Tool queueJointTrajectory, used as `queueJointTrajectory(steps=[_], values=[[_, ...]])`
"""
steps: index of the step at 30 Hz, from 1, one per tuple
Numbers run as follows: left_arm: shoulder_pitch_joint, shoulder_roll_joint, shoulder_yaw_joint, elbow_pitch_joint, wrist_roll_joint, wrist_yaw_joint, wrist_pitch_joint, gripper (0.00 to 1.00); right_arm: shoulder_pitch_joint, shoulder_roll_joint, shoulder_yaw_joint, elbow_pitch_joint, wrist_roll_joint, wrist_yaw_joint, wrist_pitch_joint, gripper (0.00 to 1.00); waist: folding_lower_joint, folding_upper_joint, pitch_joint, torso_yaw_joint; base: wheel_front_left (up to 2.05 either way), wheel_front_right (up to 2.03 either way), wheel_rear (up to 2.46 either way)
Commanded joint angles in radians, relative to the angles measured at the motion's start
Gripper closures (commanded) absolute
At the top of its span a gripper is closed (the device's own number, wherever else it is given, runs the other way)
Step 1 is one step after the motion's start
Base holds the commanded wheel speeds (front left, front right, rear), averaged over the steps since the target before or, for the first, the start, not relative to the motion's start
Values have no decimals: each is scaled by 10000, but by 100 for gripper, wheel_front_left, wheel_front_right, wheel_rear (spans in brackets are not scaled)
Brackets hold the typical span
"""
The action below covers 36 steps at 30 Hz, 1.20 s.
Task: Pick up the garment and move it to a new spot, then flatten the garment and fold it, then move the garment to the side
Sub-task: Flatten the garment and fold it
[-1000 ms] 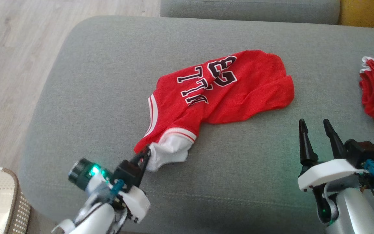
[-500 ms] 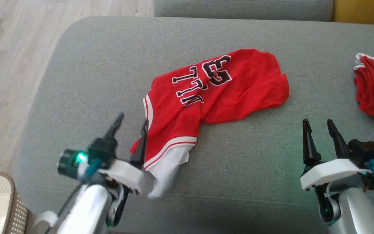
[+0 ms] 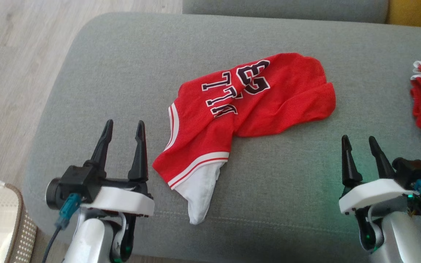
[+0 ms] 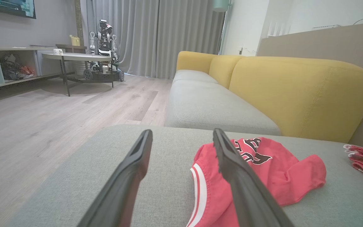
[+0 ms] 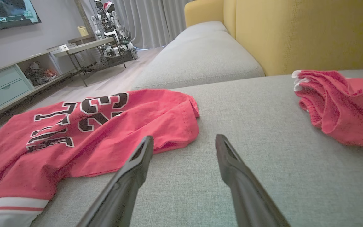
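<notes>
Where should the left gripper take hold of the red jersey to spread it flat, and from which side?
I'd pinch the striped corner of the red jersey, coming from the left gripper's side: that edge lies flat, free and nearest its open fingers.

- A grey fabric seat spans the foreground, with a second grey seat cushion beyond it.
- Mustard-yellow backrests run along the seats.
- Pale wood-plank floor lies to the left.
- Grey full-length curtains hang at the far end, with a strip of light at their foot.
- A table on dark legs stands before them.
- A low shelf unit with pale teal drawers sits under a wall screen.
- A woven basket stands by the seat's near left corner.
</notes>
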Motion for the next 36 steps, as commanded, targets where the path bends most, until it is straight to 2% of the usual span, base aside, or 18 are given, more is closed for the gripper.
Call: queueJointTrajectory(steps=[1,5,14,19,23,30,31,32,36], values=[[-306,-5,383,-383,87,-70,-51,0,-612,16,167,-140,99,-2,-91,0,0,0,124,85,0,0,0],[-378,-35,276,-317,59,-120,-51,0,-1385,-92,-81,615,221,-2,146,0,0,0,451,316,0,0,0],[-735,-41,-375,-265,-350,157,-51,0,-3649,-821,-603,2801,799,-2,804,0,0,0,1286,971,0,0,0],[-860,-42,-572,-278,-452,283,-51,0,-4354,-1162,-734,3734,922,-2,915,0,0,0,1522,1200,0,0,0],[-937,-42,-641,-308,-509,374,-51,0,-4751,-1402,-420,4316,1120,-2,1019,0,0,0,1665,1330,0,0,0],[-982,-42,-600,-218,-529,418,-51,0,-4913,-1465,532,4869,1985,-2,1269,0,0,0,1626,1261,0,0,0],[-997,-42,-609,-212,-529,417,-51,0,-4922,-1490,671,4914,2105,-2,1295,76,0,0,1617,1239,0,0,0],[-1010,-42,-618,-205,-527,416,-51,0,-4930,-1527,805,4948,2207,-2,1280,100,0,0,1608,1218,0,0,0],[-1038,-43,-605,-190,-508,431,-51,0,-4998,-1740,1256,4986,2451,-2,983,100,0,0,1547,1108,0,0,0]])
